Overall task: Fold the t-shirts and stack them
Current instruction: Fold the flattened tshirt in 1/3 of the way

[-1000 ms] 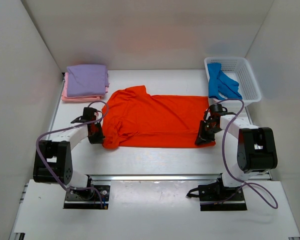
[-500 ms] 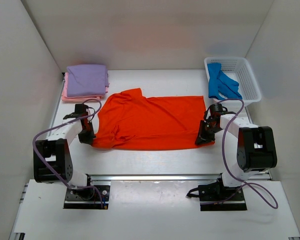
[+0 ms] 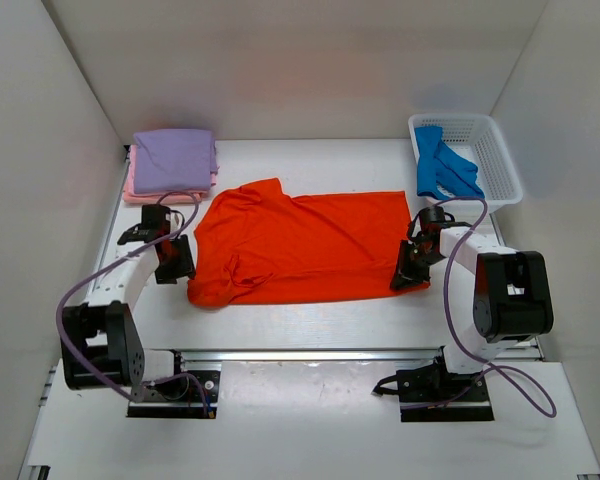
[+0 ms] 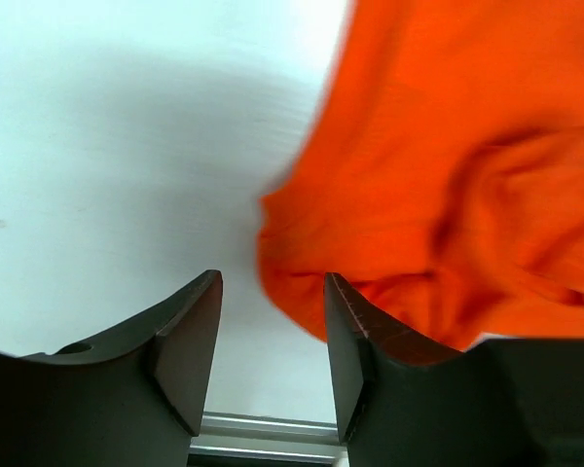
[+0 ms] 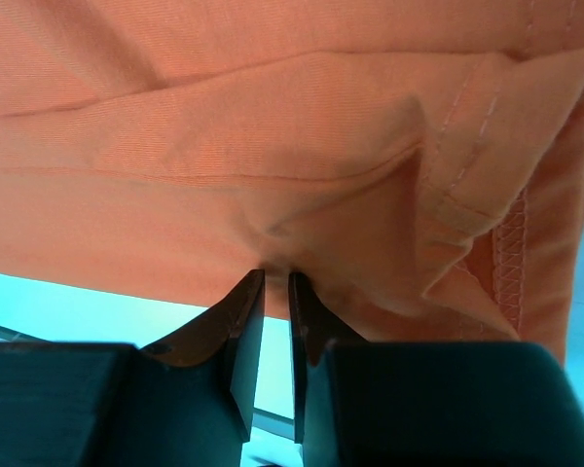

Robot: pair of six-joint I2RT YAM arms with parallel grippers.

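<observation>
Here the left gripper [image 4: 273, 292] stands released, its two fingers apart with bare worktop [image 3: 310, 312] and a little orange cloth showing between them; the rumpled near-left edge of the orange shirt [image 4: 448, 185] lies just beside its right finger, not in its grasp. The right gripper [image 5: 276, 277] is clenched on a fold of the orange shirt near a stitched hem, the fingers nearly together with cloth pinched between their tips. From above, the orange shirt [image 3: 300, 245] lies spread across the middle of the worktop, with the left gripper [image 3: 173, 262] at its left edge and the right gripper [image 3: 408, 275] at its near-right corner. In the far-left corner, a folded purple shirt [image 3: 175, 160] rests on a pink shirt [image 3: 145, 192]. At the far right, a blue shirt [image 3: 440, 165] hangs over the near-left rim of a white basket [image 3: 498, 150].
</observation>
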